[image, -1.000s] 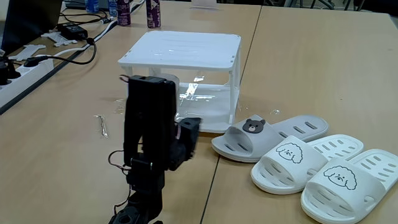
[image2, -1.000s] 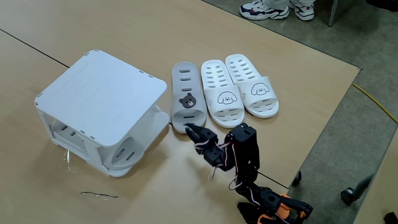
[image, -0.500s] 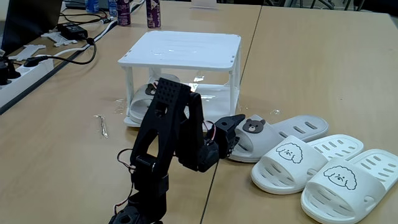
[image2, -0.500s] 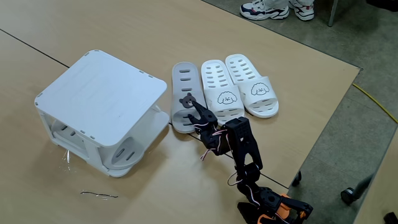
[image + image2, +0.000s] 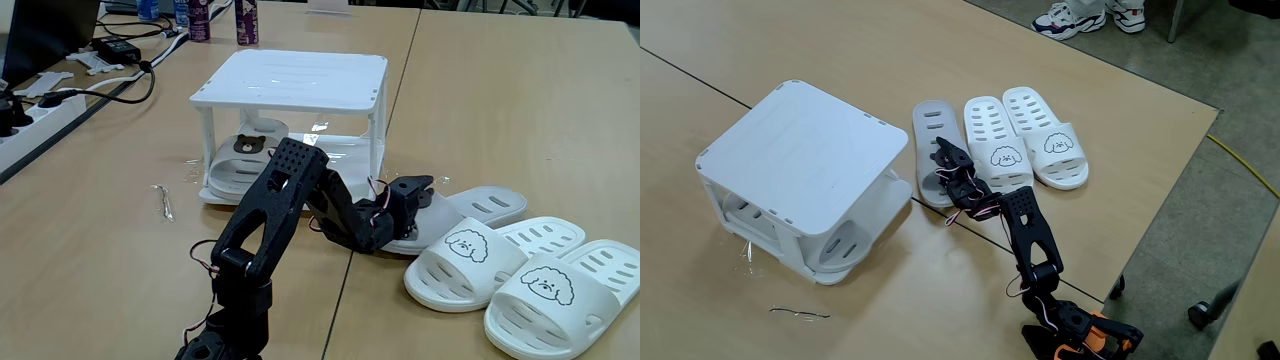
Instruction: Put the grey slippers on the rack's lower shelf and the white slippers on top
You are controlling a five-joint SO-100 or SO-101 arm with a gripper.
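The white rack stands mid-table. One grey slipper lies on its lower shelf, with its toe showing under the top. The other grey slipper lies on the table beside the rack. My gripper is stretched low over that slipper's strap and hides the bear face. Its jaws look open around the strap. The two white slippers lie side by side next to it, puppy faces up.
A power strip, cables and bottles sit at the back left in a fixed view. A thin metal wire lies near the rack. A person's shoes are on the floor beyond the table edge.
The arm has unfolded from a tucked, raised pose and reached forward and down to the grey slipper beside the rack; the gripper now covers its bear strap. Slippers and rack have not moved.
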